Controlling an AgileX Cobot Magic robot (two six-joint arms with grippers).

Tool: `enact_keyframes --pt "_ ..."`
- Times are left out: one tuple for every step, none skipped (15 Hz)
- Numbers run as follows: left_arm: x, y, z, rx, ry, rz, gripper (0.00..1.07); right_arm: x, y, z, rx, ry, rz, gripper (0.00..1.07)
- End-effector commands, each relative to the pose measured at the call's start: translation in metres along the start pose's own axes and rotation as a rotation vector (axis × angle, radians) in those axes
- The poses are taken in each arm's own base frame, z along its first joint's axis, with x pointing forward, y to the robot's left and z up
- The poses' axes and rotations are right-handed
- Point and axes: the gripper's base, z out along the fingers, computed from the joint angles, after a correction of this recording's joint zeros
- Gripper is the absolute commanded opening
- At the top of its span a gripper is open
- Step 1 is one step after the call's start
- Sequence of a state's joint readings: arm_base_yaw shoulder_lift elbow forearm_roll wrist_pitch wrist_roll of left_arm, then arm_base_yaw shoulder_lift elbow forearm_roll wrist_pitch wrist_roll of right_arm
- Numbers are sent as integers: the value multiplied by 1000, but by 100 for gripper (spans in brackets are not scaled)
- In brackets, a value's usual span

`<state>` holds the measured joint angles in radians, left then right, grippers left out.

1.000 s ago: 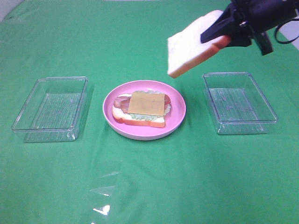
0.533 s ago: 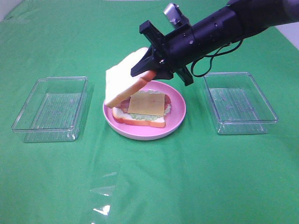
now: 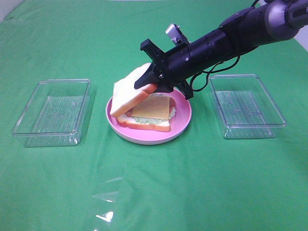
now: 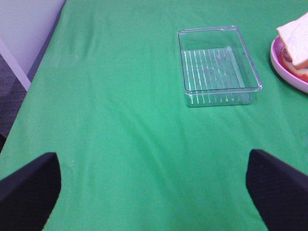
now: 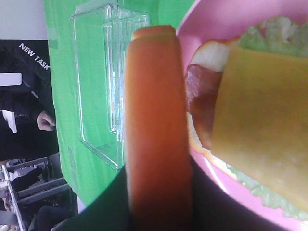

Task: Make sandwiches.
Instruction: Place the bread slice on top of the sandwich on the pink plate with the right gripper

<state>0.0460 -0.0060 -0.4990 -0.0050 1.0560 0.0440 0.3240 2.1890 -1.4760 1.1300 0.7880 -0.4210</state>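
On the green worktop (image 3: pixel 159 183) the left pincer (image 4: pixel 154 185) hangs with its jaws spread wide and nothing between them, near the left clear tray (image 4: pixel 217 65). Farther in, the pink plate (image 3: pixel 183 126) carries the open sandwich (image 3: pixel 150 114) with cheese on top. From the far right the right arm (image 3: pixel 226 41) slants down leftward across the middle; its right pincer (image 3: pixel 150 83) is clamped on the crust edge of the top bread slice (image 3: pixel 129 96), tilted over the sandwich's left side.

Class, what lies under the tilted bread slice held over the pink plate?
Under the bread slice: cheese, bacon, lettuce and a bottom slice on the plate. The stack's left end is covered.
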Motion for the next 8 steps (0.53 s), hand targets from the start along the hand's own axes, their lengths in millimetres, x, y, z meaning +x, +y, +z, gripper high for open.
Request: enact_keyframes --pt "1 -1 -1 12 -17 -9 97 -1 1 -1 10 -3 -5 0" --pt "1 -1 -1 12 -17 -9 97 0 -1 -1 22 5 1 3" --pt "1 -1 -1 12 -17 -9 97 1 -2 -1 39 15 10 10" --pt "1 -1 -1 12 -17 -9 97 1 -4 -1 58 21 15 18" --pt "1 -1 -1 12 -17 -9 97 2 -5 -1 76 27 16 26" --pt "1 -1 -1 12 -17 -9 97 2 -6 -2 84 30 19 33" --pt "1 -1 -1 12 -17 -9 97 2 -4 -4 94 29 10 45" --pt "1 -1 -1 12 -17 -9 97 3 7 -19 133 14 -71 78"
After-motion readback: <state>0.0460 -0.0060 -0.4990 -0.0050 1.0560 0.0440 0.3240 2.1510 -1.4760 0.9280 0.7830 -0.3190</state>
